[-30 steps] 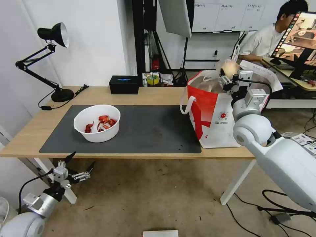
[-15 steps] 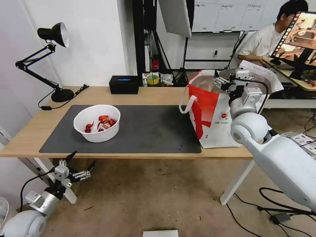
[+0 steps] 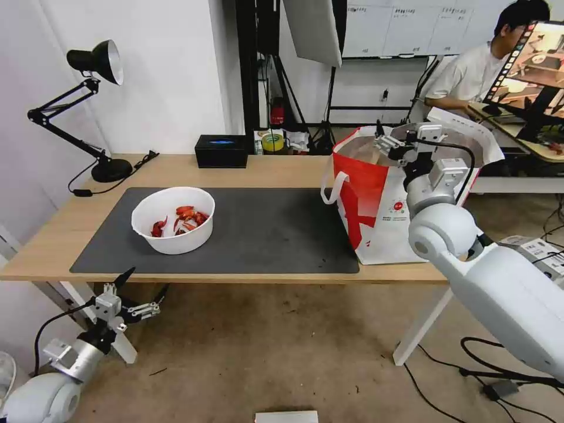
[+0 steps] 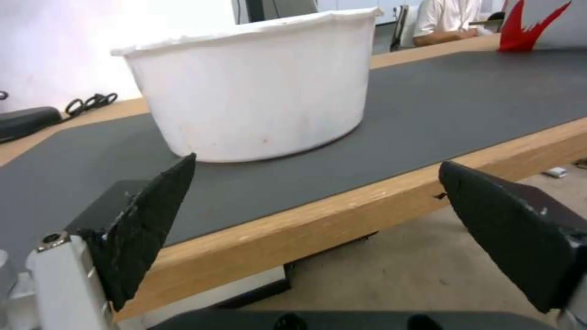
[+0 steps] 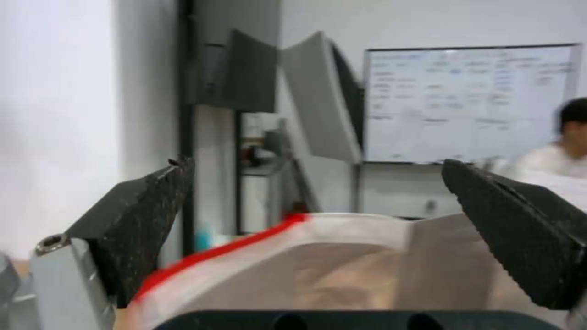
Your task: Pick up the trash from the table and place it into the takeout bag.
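Note:
A white round bowl with red crayfish shells stands on the dark grey mat at the left of the table; the left wrist view shows its side wall. My left gripper hangs open below the table's front edge, just in front of the bowl. At the right end stands the red-and-white takeout bag, its mouth open. My right gripper hovers open over that mouth, nothing between its fingers. The bag's rim and foil lining lie below it.
A black desk lamp stands at the table's back left corner, with a black tissue box on the back edge. A white table leg and floor cables lie under the right side. Bare floor lies before the table.
One second ago my right gripper held a pale crumpled bundle above the bag; it has opened and the bundle is gone from it. The gripper has shifted slightly left. The left arm has barely moved.

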